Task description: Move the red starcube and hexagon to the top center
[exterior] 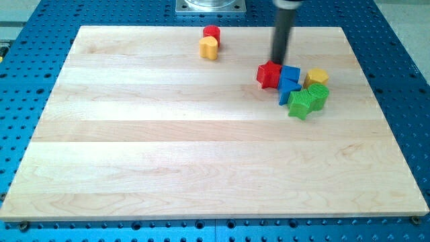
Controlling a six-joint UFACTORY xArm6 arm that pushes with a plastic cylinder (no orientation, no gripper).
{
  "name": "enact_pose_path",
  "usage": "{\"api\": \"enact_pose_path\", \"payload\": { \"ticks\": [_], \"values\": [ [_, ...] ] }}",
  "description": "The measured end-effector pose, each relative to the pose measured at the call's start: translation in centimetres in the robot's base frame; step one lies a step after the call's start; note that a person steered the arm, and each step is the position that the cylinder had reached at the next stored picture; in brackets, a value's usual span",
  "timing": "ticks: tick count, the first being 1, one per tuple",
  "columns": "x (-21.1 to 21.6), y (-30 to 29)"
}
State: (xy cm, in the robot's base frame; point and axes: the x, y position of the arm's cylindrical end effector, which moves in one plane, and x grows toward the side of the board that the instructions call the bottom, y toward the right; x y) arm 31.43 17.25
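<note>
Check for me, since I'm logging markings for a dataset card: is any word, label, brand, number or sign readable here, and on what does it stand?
None: no readable text shows on the wooden board, the coloured blocks, the rod above my tip, or the blue perforated table.

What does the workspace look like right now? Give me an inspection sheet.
Surface: pale wooden board on a blue perforated table.
Job's things: red star-shaped block in the right-hand cluster; red round-looking block at top centre, exact shape unclear.
Clutter: yellow block touching the round red one; two blue blocks, yellow block, two green blocks clustered right.
Grippers: none; my tip at the red star's top edge.
Cables: nothing seen.
Surroundings: metal base plate at top.
</note>
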Motion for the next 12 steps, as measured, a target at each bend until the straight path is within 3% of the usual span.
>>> {"api": "enact_pose_path", "payload": {
  "ticks": [1,2,4,5,6,8,11,12],
  "values": [
    [0.6,11.6],
    [5.8,9.2],
    [4.5,-8.6],
    [4.3,-8.8],
    [7.3,-7.5],
    [7.2,-7.8],
    [1.5,-16.8],
    [6.0,-16.9]
  ]
}}
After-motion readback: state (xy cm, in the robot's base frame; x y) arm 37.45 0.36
